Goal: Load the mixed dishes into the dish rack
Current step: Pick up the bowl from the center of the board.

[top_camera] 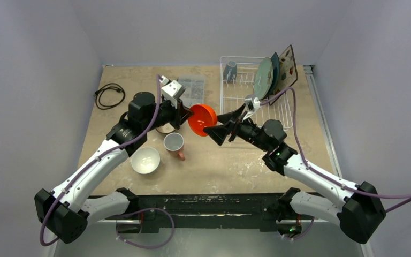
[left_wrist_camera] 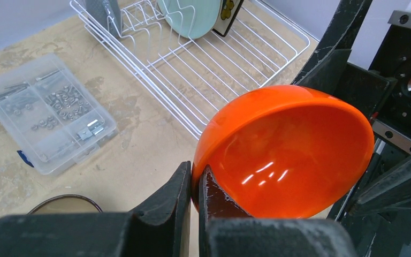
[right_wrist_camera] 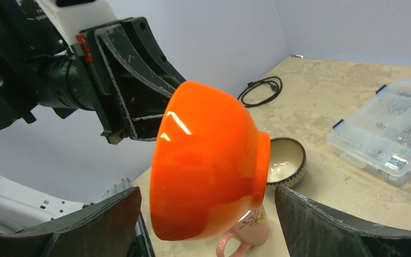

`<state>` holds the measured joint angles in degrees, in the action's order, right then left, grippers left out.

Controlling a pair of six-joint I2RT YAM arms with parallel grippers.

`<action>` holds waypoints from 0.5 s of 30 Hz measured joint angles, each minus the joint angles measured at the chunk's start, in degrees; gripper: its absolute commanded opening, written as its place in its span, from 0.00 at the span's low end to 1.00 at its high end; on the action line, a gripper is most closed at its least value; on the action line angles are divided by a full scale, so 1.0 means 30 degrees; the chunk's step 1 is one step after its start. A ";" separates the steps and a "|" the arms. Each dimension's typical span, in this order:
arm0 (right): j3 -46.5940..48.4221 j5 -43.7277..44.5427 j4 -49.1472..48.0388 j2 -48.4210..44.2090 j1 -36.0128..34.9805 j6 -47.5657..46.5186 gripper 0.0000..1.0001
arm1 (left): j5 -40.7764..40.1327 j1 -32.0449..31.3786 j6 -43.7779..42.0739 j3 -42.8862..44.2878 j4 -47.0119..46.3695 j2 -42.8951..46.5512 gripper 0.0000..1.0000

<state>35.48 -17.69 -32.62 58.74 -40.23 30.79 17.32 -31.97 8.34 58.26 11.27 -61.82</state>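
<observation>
Left hand [left_wrist_camera: 195, 174] tight on orange bowl [left_wrist_camera: 286, 150] rim; right hand [right_wrist_camera: 206, 193] wide open, flanking it.

salmon-pink mug [right_wrist_camera: 249, 228] mostly hidden behind orange bowl [right_wrist_camera: 208, 166], clear box [right_wrist_camera: 390, 136] cut off

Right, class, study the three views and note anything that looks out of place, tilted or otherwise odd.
The orange bowl hangs on its side in mid-air, pinched by its rim in the left gripper, the right gripper open around it. A clear box of screws sits on the table beside the dish rack.
</observation>
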 measured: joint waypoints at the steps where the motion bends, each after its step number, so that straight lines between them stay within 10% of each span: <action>1: 0.0000 -0.0007 0.0000 0.0168 0.0000 0.0051 0.91 | 0.0000 0.0000 0.0007 0.0000 -0.0007 0.0000 0.00; 15: -0.0321 -0.0401 -0.0430 0.0350 0.0029 0.0386 0.67 | 0.1093 0.0007 0.0226 0.0036 -0.0015 -0.0889 0.00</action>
<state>34.52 -18.90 -33.91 59.79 -40.14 31.94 20.60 -31.94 9.02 58.37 11.22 -64.49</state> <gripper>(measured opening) 0.754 0.035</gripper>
